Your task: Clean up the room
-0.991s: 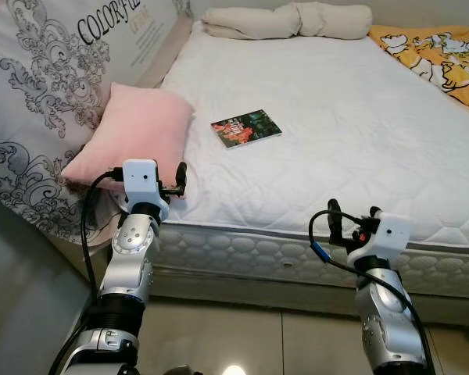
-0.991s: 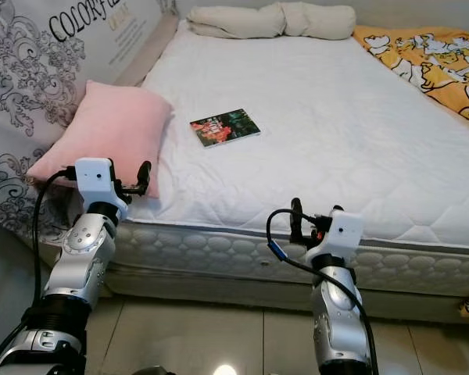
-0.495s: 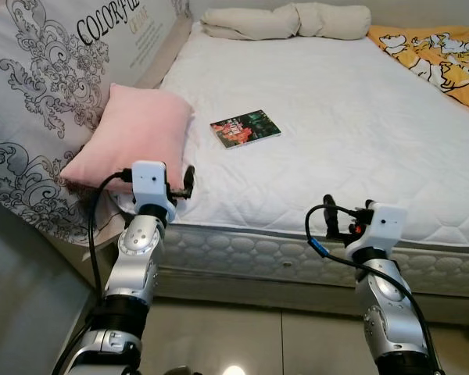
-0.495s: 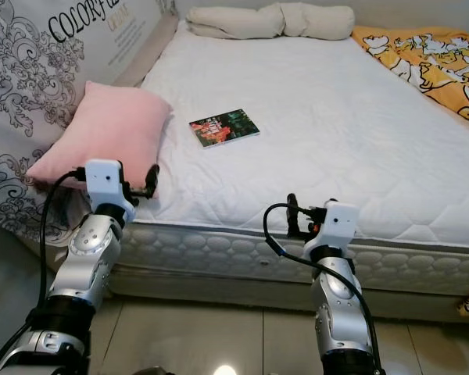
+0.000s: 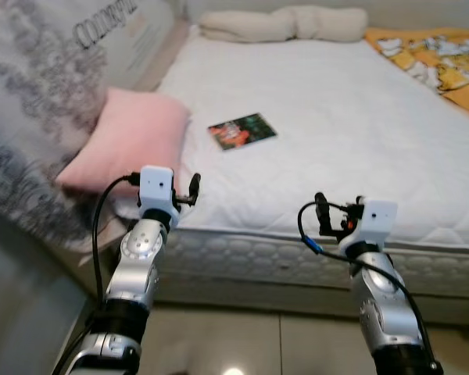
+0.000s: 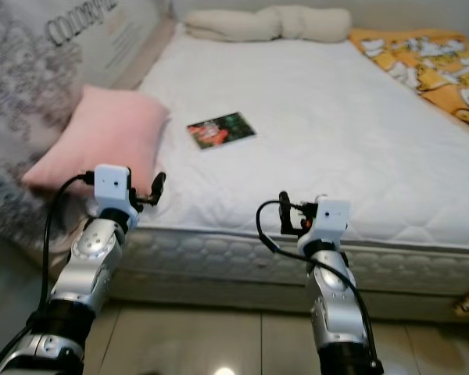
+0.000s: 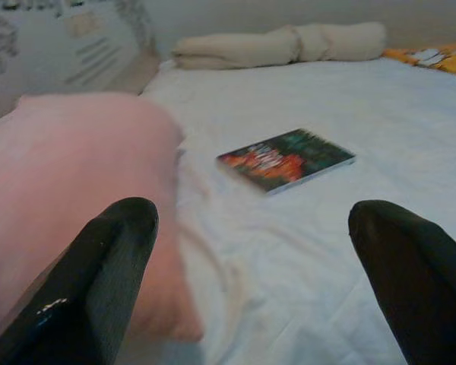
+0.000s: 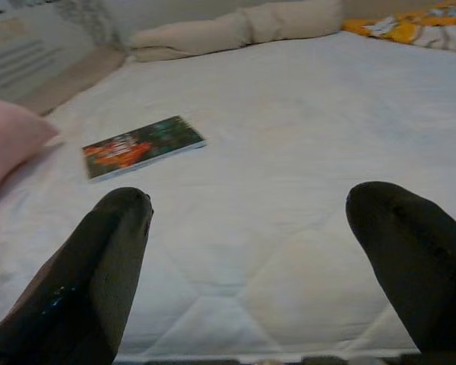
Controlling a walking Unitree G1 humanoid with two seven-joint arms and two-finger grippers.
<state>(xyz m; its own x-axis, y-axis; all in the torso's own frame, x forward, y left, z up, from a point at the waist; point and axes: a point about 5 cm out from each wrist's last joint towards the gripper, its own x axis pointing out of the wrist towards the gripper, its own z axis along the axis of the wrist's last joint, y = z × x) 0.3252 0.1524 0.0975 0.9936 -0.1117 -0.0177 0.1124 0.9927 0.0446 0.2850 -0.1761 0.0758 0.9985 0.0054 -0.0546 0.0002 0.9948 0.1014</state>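
Note:
A dark book (image 5: 241,130) with a red and green cover lies flat on the white mattress (image 5: 352,117), left of the middle. A pink pillow (image 5: 133,141) rests at the mattress's near left corner. My left gripper (image 5: 194,187) hovers at the bed's near edge beside the pillow, fingers open and empty; its wrist view has the book (image 7: 285,158) ahead and the pillow (image 7: 68,190) close by. My right gripper (image 5: 322,212) hangs open at the near edge, further right, with the book (image 8: 142,145) ahead of it.
A rolled beige blanket (image 5: 285,23) lies along the far end of the bed. A yellow patterned sheet (image 5: 438,58) covers the far right corner. A grey patterned panel (image 5: 47,86) leans along the left side. Tiled floor (image 5: 242,344) runs below the bed.
The view has crept forward and blurred. Both arms have moved slightly inward, toward each other. The book and pillow lie where they were.

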